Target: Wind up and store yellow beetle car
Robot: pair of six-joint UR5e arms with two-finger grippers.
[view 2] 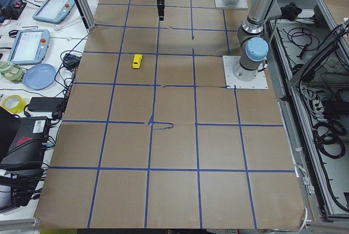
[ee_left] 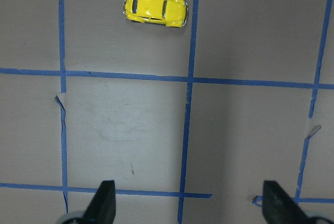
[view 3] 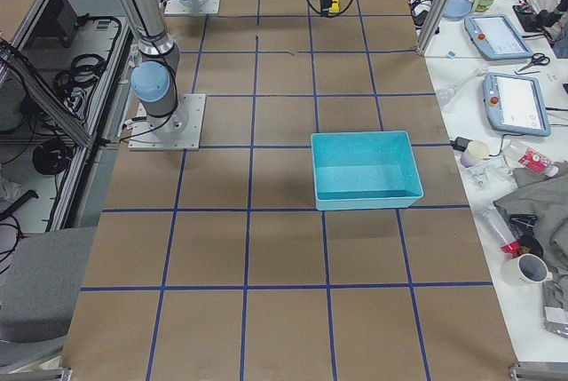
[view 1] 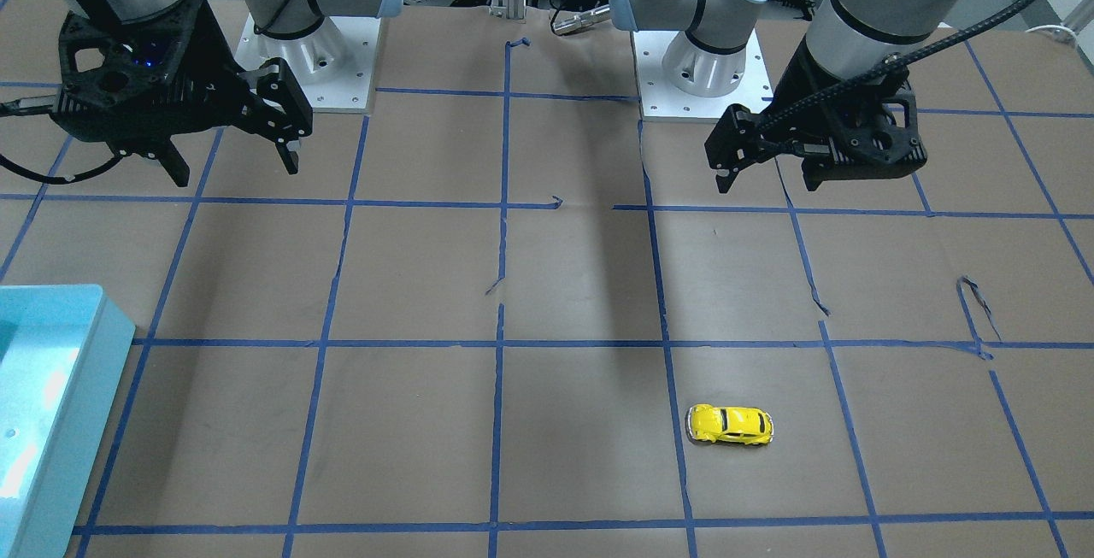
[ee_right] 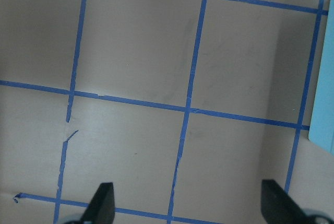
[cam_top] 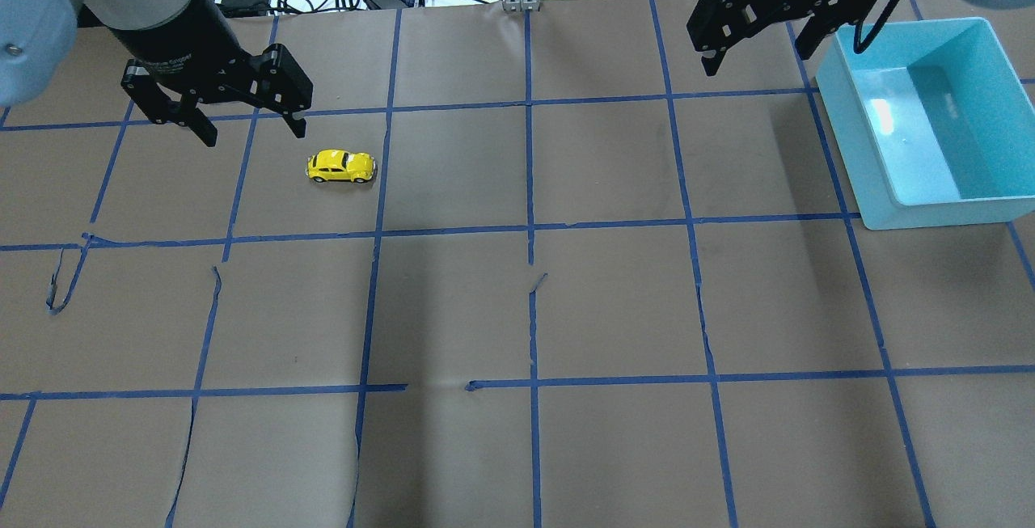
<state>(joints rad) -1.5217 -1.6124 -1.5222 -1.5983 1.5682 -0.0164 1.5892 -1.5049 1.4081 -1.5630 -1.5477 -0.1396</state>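
Observation:
The yellow beetle car (cam_top: 341, 166) stands on its wheels on the brown paper, far side of the table on my left; it also shows in the front view (view 1: 731, 425), the left side view (view 2: 137, 61) and the left wrist view (ee_left: 155, 10). My left gripper (cam_top: 252, 130) hangs open and empty above the table, a little to the left of the car and apart from it; in its wrist view (ee_left: 189, 203) the car lies well ahead of the fingertips. My right gripper (cam_top: 758, 59) is open and empty, raised just left of the bin.
A light-blue bin (cam_top: 938, 213) with nothing showing inside stands at the far right; its edge shows in the right wrist view (ee_right: 326, 104) and it shows in the right side view (view 3: 368, 199). Brown paper with a blue tape grid covers the table (cam_top: 525, 310). Operators' gear lies beyond the far edge.

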